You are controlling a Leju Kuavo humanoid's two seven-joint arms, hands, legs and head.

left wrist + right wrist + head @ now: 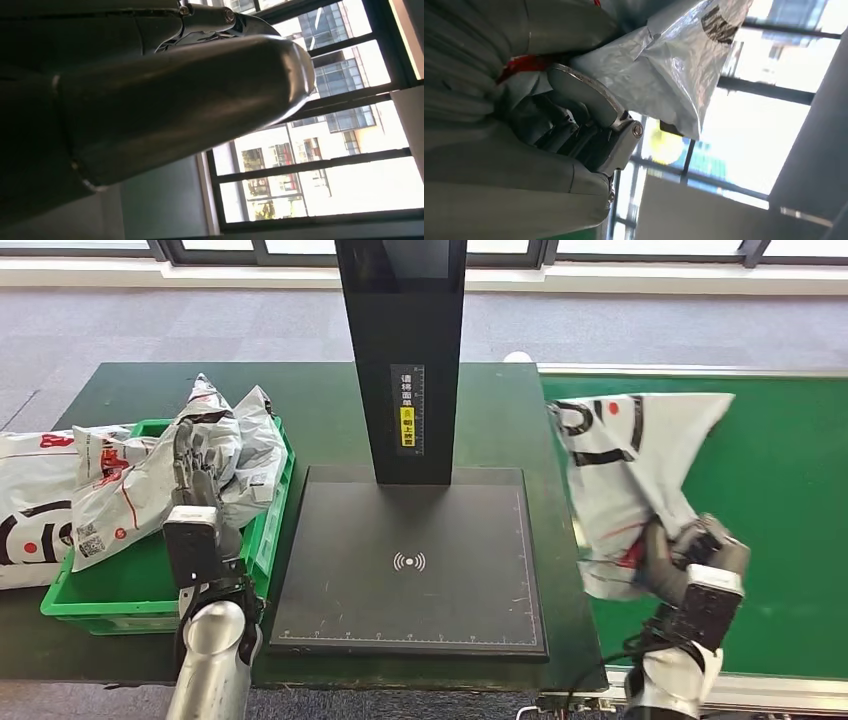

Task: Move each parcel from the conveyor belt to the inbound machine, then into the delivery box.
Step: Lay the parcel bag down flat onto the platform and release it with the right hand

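Observation:
My right hand [685, 562] grips the lower end of a white plastic parcel [628, 465] with black and red print and holds it up over the left edge of the green conveyor belt [790, 510]. In the right wrist view the fingers [579, 107] clamp crumpled parcel film [664, 65]. My left hand [195, 485] is stretched out flat, fingers apart, above the white parcels [235, 445] piled in the green delivery box [150, 590]; it holds nothing. Its thick thumb [175, 100] looms in the left wrist view. The black inbound machine platform [410, 560] lies bare between the hands.
The machine's black post [402, 350] rises behind the platform. Another white parcel [30, 505] lies on the dark table left of the box. The belt's far right stretch is bare green. Grey carpet and windows lie beyond the table.

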